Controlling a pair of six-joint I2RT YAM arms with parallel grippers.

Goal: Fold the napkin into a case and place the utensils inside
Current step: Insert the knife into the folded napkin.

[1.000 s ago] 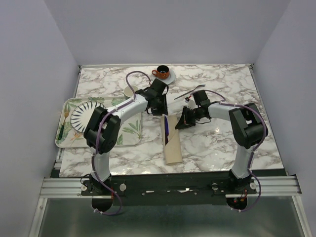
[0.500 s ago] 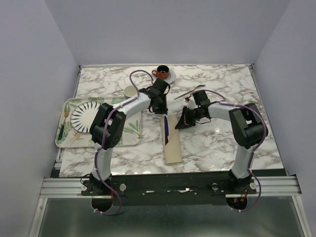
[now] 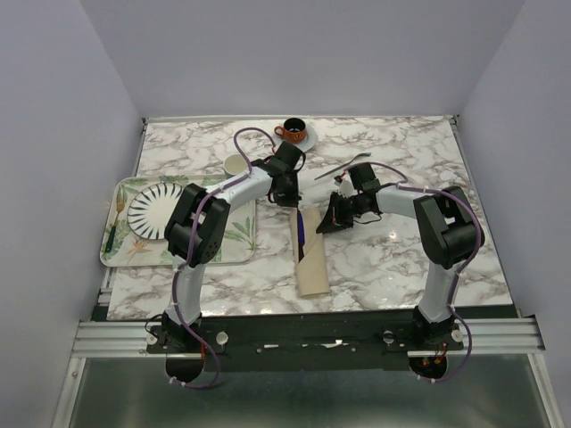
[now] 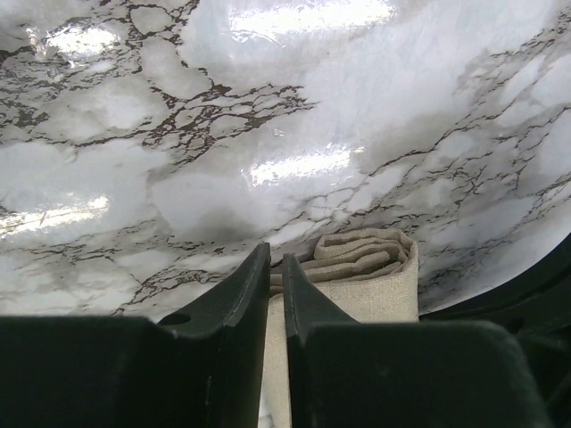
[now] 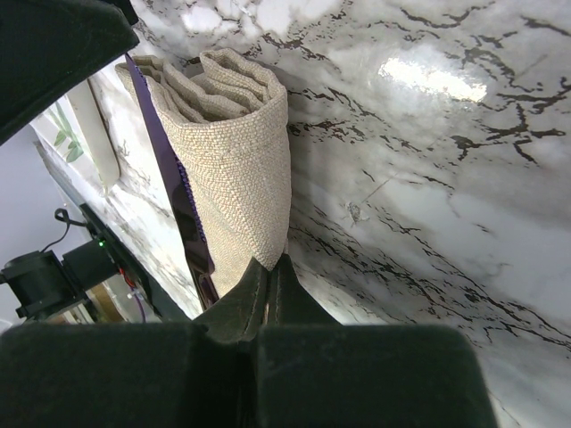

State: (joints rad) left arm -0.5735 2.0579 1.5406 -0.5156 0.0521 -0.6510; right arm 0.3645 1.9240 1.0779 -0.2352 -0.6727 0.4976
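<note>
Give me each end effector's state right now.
Left end effector: nearly shut at the napkin edge; whether it grips cannot be told.
Right end effector: shut, tips at the napkin's side.

Left gripper (image 4: 276, 260) narrower than before

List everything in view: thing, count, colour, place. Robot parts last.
table: one, white marble, under everything.
case: one, beige, near centre.
knife: one, dark purple, in the case.
fork: one, silver, far of centre.
cup: one, orange, on a white saucer, far edge.
cup: one, cream, left of the orange cup.
tray: one, leaf-printed, left side.
plate: one, white with dark stripes, on the tray.
left gripper: one, black, jaws a slit apart at the case's far end.
right gripper: one, black, shut at the case's right edge.
</note>
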